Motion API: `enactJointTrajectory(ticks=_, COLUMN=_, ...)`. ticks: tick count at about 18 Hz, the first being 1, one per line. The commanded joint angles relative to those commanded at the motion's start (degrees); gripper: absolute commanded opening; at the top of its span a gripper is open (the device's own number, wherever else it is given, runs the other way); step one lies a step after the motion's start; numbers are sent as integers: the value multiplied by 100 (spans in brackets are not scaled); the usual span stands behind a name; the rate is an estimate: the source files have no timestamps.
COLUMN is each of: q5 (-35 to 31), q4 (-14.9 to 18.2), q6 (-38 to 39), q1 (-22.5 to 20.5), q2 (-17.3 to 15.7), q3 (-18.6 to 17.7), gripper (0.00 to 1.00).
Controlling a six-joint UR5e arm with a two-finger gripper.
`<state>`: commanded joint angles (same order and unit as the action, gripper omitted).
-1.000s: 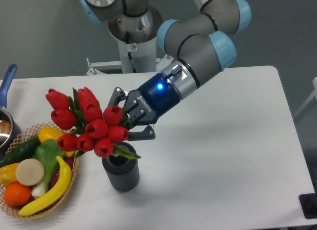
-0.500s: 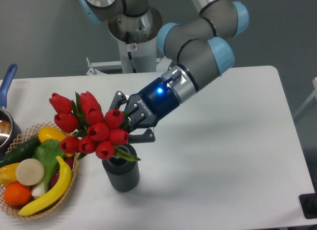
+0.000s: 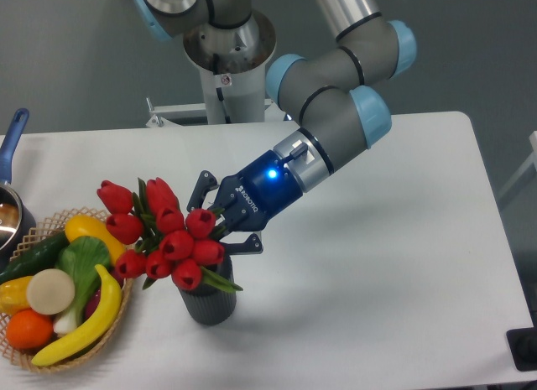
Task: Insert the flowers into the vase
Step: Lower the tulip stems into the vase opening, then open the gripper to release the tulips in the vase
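The flowers (image 3: 164,235), a bunch of red tulip buds with green leaves, hang tilted to the left directly over the vase (image 3: 206,299), covering its mouth. The vase is dark grey, ribbed and cylindrical, standing on the white table near its front. My gripper (image 3: 220,224) comes in from the upper right and is shut on the flowers' stems just behind the buds, right above the vase's rim. Whether the stem ends are inside the vase is hidden by the buds.
A wicker basket (image 3: 33,239) of fruit and vegetables sits at the left front, close to the buds. A blue-handled metal pot (image 3: 10,147) is at the far left edge. The robot base (image 3: 222,63) stands behind the table.
The gripper has carried the flowers down and a little to the right, so the buds now sit lower against the vase's mouth.
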<state>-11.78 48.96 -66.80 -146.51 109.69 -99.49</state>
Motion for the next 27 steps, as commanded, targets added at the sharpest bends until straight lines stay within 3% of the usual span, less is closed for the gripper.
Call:
enactJointTrajectory(ticks=14, q5=-44, q4=0, q6=-88, q1=-105, q2=290, q3=-44, gripper=23)
enactJointTrajectory(ticks=17, q5=-44, q4=0, q6=-97, q1=-132, q2=281, q3=-97, gripper=28)
enactJointTrajectory(ticks=20, q5=-44, q4=0, q6=-106, q1=-132, q2=273, q3=-141, gripper=46)
enactJointTrajectory(ticks=24, q5=-44, q4=0, q6=-106, q1=-132, q2=255, q3=-158, gripper=78)
enactJointTrajectory(ticks=27, q5=-53, q4=0, q6=-97, q1=-132, q2=246, q3=-167, gripper=81)
